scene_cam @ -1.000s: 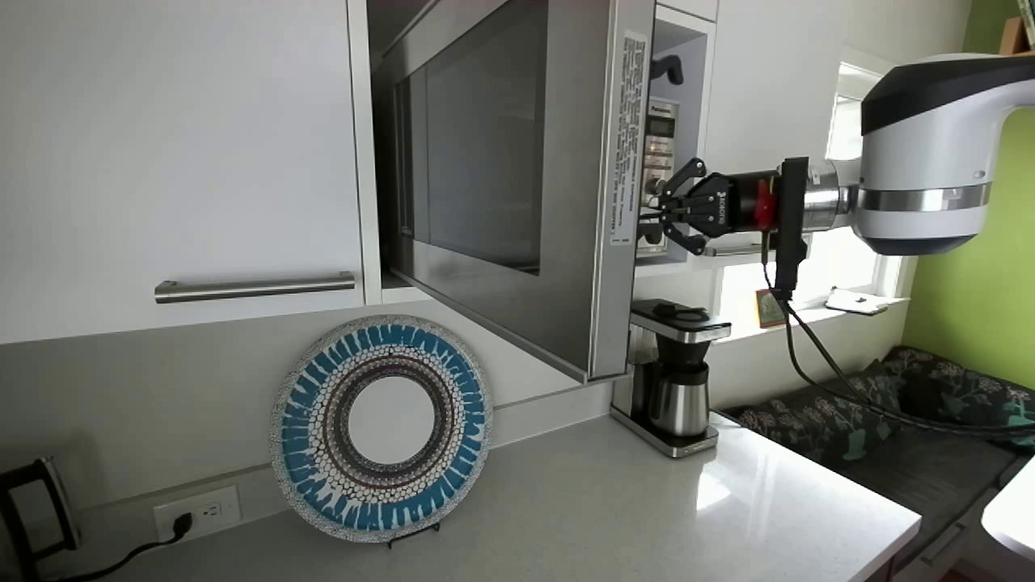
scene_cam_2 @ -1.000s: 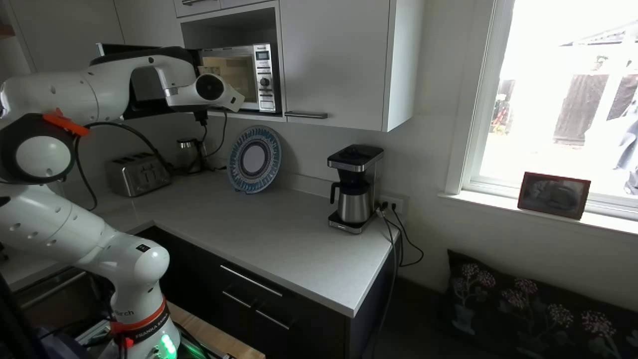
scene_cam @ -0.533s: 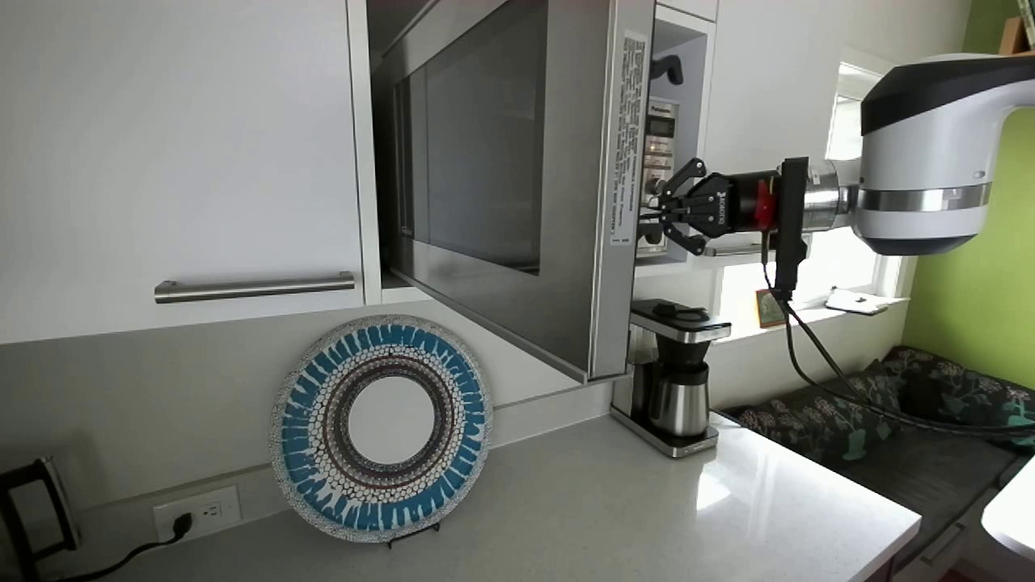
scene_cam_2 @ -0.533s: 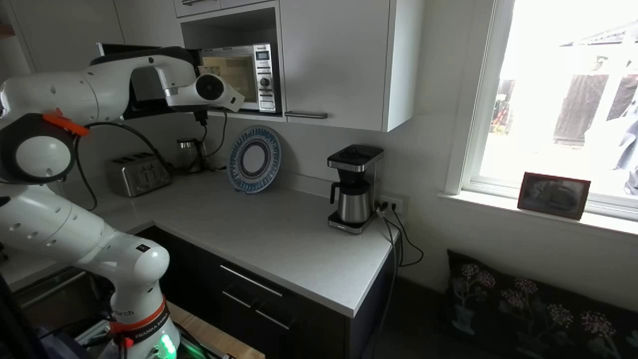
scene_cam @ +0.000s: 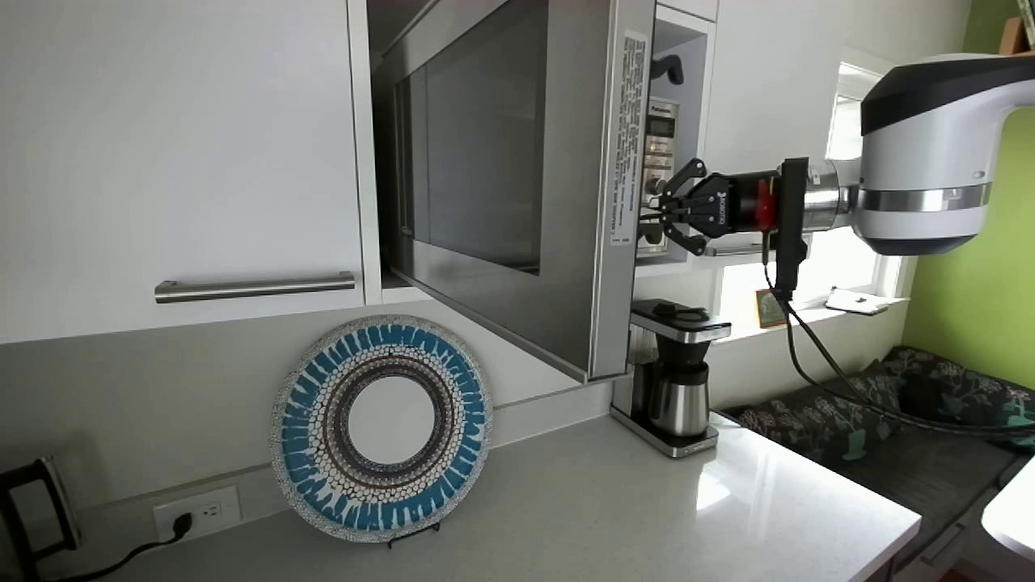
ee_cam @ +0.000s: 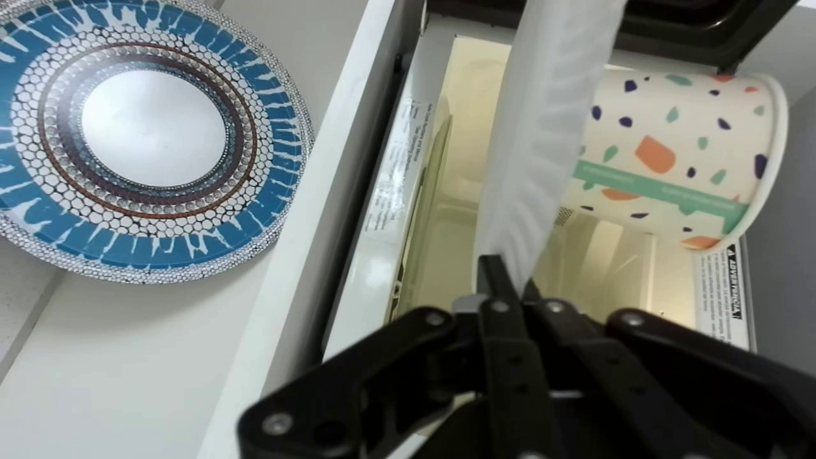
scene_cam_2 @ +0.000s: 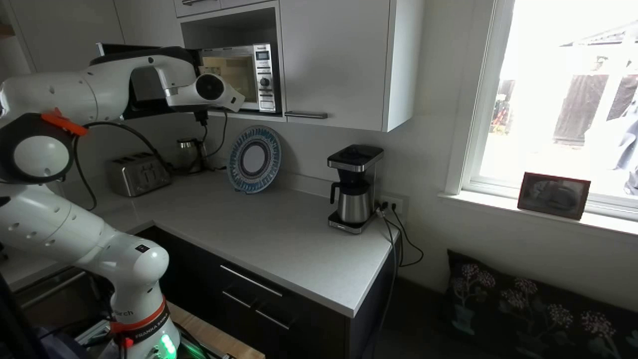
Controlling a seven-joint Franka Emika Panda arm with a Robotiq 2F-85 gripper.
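The arm's elbow (scene_cam_2: 42, 157) is slightly shifted from the earlier frame; a white ribbed plate (ee_cam: 540, 140) is pinched by the nearly closed gripper (ee_cam: 512, 280), a patterned cup (ee_cam: 676, 153) seen beyond

In an exterior view, the white seven-joint Franka arm with black joint covers (scene_cam_2: 50, 99) rises from its white base with an orange-red band (scene_cam_2: 139, 296), leans toward the picture's edge, doubles back at the round white elbow cap set in black (scene_cam_2: 41, 157) and reaches out nearly level. The bulky white-and-black wrist link (scene_cam: 926, 162) hangs downward, and a silver metal flange (scene_cam: 821, 198) runs sideways from it, past an upright black bar (scene_cam: 794, 234), to the black Robotiq gripper (ee_cam: 513, 287). The gripper points horizontally, its jointed outer knuckles (scene_cam: 694, 167) splayed while its slim black fingers (ee_cam: 510, 344) meet in a tight pinch.
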